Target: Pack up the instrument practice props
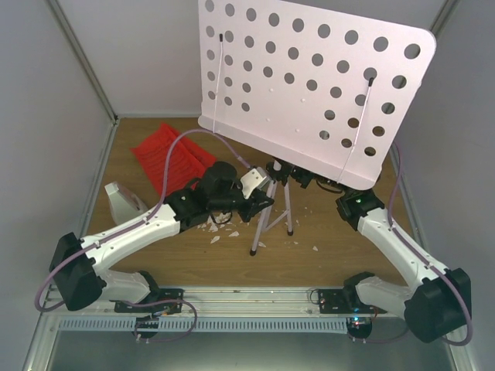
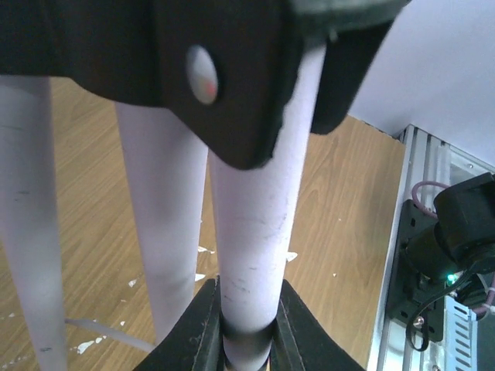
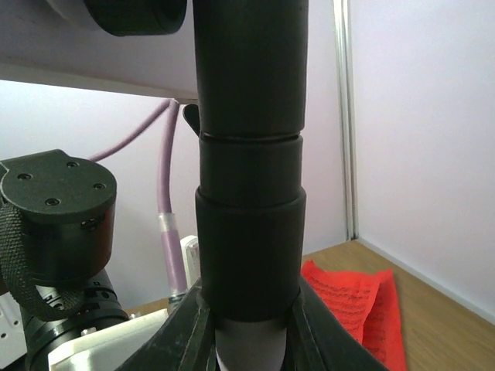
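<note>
L tool (image 2: 247,331) grasping silver stand leg (image 2: 251,232) | R tool (image 3: 247,317) grasping black stand post (image 3: 247,139) | red sheets (image 1: 172,154) far left, metronome (image 1: 122,199) near left

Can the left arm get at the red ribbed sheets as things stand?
Probably not yet: the left gripper is shut on a silver tripod leg. The red ribbed sheets lie uncovered nearby, so after release the way looks free.
</note>
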`<state>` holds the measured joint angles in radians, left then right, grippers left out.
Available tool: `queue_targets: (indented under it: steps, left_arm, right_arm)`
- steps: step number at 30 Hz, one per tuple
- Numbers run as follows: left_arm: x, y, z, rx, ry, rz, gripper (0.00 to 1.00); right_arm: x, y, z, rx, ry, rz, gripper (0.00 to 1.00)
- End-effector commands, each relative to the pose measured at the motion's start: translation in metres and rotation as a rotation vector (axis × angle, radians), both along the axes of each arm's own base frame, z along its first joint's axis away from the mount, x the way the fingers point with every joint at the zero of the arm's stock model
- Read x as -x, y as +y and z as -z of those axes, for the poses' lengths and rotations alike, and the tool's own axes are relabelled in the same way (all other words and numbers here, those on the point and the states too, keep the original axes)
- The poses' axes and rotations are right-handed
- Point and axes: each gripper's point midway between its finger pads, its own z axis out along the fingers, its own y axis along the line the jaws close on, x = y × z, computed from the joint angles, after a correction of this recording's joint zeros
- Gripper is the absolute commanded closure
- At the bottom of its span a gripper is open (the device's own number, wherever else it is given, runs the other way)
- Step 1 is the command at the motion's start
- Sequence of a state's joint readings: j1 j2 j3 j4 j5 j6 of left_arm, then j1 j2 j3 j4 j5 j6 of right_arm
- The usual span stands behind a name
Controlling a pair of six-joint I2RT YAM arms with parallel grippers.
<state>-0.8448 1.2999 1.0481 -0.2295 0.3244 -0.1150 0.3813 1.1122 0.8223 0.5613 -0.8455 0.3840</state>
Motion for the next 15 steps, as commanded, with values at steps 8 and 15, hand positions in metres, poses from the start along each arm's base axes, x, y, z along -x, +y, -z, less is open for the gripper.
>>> queue_targets:
  steps: [8,15]
  left_arm:
    - [-0.020,0.017,-0.203,0.464,-0.389,-0.139,1.00]
    - [-0.023,0.017,-0.217,0.489,-0.415,-0.147,1.00]
  right_arm:
    - [0.026,0.009,0.005,-0.004,-0.027,-0.061,1.00]
    - [0.029,0.006,0.010,-0.043,0.003,-0.040,0.99]
